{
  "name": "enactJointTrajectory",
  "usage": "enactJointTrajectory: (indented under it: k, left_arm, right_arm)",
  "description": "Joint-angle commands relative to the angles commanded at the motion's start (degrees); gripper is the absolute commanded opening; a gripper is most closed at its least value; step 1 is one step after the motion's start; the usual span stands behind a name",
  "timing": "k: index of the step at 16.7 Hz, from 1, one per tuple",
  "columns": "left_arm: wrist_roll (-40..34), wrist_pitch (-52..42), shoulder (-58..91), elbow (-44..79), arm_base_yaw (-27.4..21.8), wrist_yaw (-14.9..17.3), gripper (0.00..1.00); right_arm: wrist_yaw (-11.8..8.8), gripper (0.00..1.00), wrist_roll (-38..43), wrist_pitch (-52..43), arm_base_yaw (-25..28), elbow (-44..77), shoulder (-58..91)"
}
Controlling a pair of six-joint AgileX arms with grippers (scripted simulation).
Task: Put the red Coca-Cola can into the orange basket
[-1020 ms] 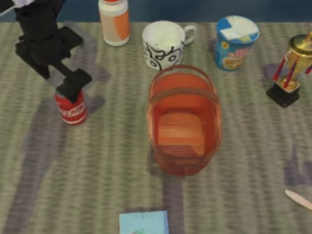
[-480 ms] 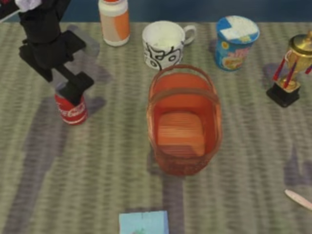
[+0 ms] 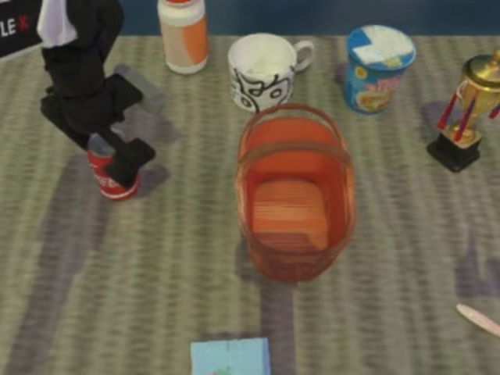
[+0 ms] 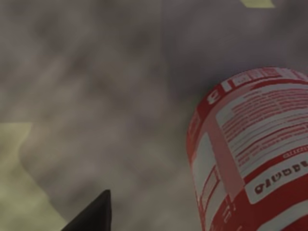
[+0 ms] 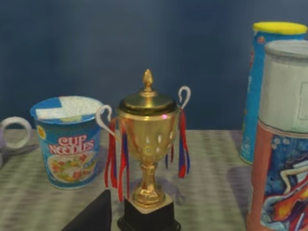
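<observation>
At table's left, left pincer (image 3: 109, 148) straddles the red Coca-Cola can (image 3: 112, 181) (fingers apart)

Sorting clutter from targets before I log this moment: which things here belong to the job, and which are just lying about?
Job:
red Coca-Cola can
orange ribbed basket with arched handle
left gripper, at the can

Lying about:
white-and-orange bottle
black-patterned white mug
blue noodle cup
gold trophy
pale blue block

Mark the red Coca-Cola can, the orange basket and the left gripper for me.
red Coca-Cola can (image 3: 107, 179), top view, its red side.
orange basket (image 3: 341, 205), top view, its right wall.
left gripper (image 3: 112, 151), top view, between its fingers.
</observation>
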Motion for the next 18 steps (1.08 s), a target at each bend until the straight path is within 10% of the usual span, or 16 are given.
enactJointTrajectory:
  k: [14,18]
  left_arm:
    - [0.0,0.0,0.0,0.0,0.0,0.0,0.02]
    - [0.0,0.0,0.0,0.0,0.0,0.0,0.00]
  right_arm:
    - [0.0,1.00,0.0,0.0,0.0,0.0,0.0]
    - [0.0,1.00,0.0,0.0,0.0,0.0,0.0]
